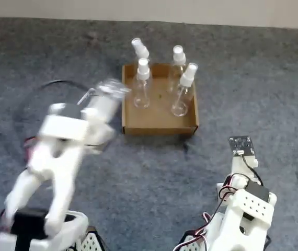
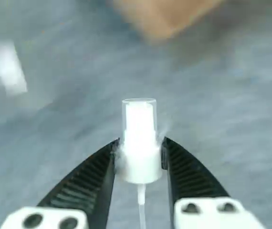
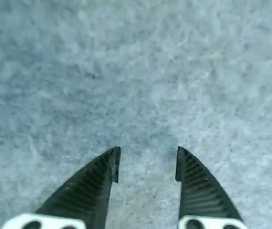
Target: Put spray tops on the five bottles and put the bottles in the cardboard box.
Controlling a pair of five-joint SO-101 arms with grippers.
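Note:
The cardboard box [image 1: 159,125] stands on the grey carpet at the middle back, and several clear bottles with white spray tops [image 1: 141,83] stand upright in it. My left gripper [image 2: 140,143] is shut on a white spray top [image 2: 139,138] with a clear cap; a thin tube hangs from it. In the high view the left gripper [image 1: 106,93] is blurred, just beside the box's left wall. The box [image 2: 164,14] lies ahead of it. My right gripper [image 3: 147,157] is open over bare carpet, and the right arm [image 1: 245,201] sits at the front right.
A black cable [image 1: 49,84] curves over the carpet to the left of the left arm. A blurred white shape [image 2: 7,67] shows off to the side in the left wrist view. Carpet stretches between the box and the right arm.

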